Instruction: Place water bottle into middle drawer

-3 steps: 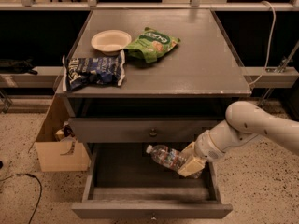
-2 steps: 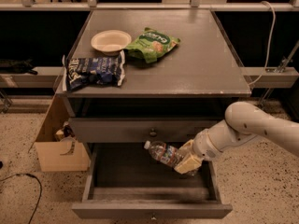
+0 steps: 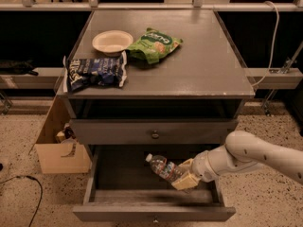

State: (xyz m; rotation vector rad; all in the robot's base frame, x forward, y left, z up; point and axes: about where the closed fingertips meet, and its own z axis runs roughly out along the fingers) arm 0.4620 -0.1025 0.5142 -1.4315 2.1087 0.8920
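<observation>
The hand (image 3: pixel 186 177) grips the water bottle (image 3: pixel 162 166) by its lower end. The bottle lies tilted, white cap pointing up-left, within the open middle drawer (image 3: pixel 142 197).

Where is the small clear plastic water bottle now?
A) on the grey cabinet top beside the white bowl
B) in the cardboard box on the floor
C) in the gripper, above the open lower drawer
C: the gripper clamps the clear plastic water bottle, tilted, over the open grey wooden middle drawer.
</observation>
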